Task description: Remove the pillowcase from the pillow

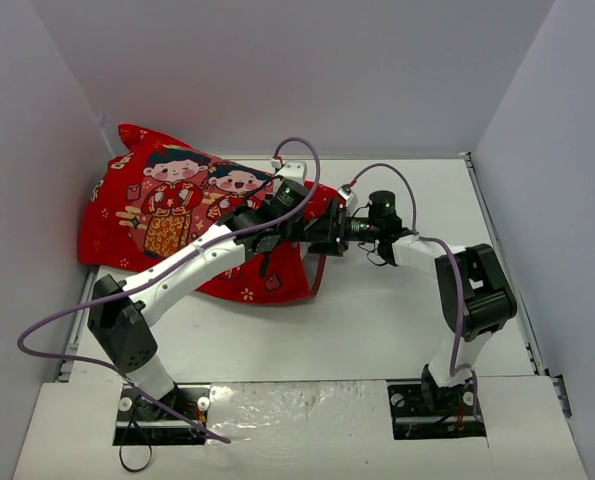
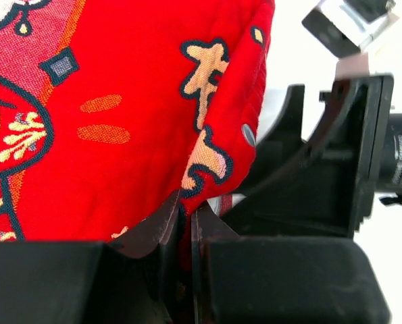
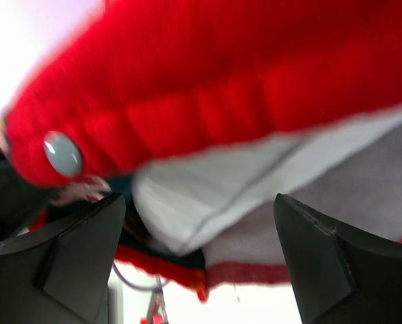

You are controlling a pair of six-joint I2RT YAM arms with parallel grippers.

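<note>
pillowcase (image 1: 167, 215) lying at the far left of the table (image 1: 377, 320)
left gripper (image 2: 186, 214) is pinching the red hem between nearly closed fingers; right gripper (image 3: 197, 199) is gaping wide, white pillow (image 3: 187, 192) showing between its fingers, ungripped.

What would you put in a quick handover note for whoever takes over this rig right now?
Left gripper: shut, pinching the pillowcase edge near its open end.
Right gripper: open, straddling white fabric at the opening, apparently the pillow; not gripping it.
Things: pillowcase lies at the far left of the table, pillow mostly hidden inside it.
Done: case edge pinched; pillow not yet out.
Left: probably close the right gripper on the pillow and draw it out while the left anchors the case.
</note>
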